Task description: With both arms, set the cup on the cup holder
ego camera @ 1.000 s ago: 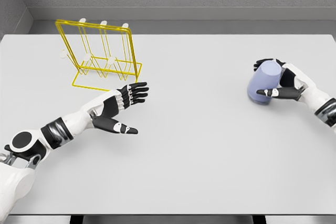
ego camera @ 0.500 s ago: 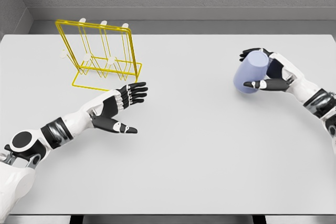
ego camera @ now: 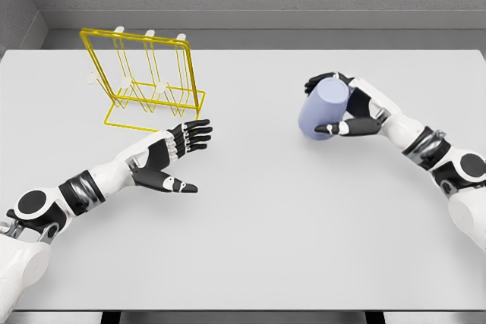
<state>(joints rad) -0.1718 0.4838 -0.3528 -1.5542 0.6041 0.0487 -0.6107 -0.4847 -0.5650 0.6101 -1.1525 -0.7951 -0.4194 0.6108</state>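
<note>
Two hands show above the table. The right hand (ego camera: 351, 105), its arm coming in from the lower right edge, is clamped on the cup (ego camera: 323, 108): dark fingers (ego camera: 317, 83) curl over the cup's upper far side, while the thumb (ego camera: 342, 127) presses across its lower near side. The cup is pale blue-violet, plain, and tilted, with one flat end turned up and to the right toward the palm. It sits right of the table's middle; whether its lower edge touches the surface or hangs just above it cannot be told.

Well apart from it, on the left half, the left hand (ego camera: 176, 151) holds nothing. Its fingers (ego camera: 196, 133) are straight and spread, pointing to the right, with the thumb (ego camera: 173, 182) stretched out below them toward the viewer. The palm faces roughly sideways toward the cup. The white forearm runs back down to the lower left corner.

Just beyond the left fingertips stands the cup holder (ego camera: 144, 81), a yellow wire rack with a rectangular frame, several upright prongs tipped in white, and a flat wire base lying on the table. It sits near the far left part of the table (ego camera: 258, 225), a broad light grey surface. The cup is well apart from the rack, across the middle of the tabletop.
</note>
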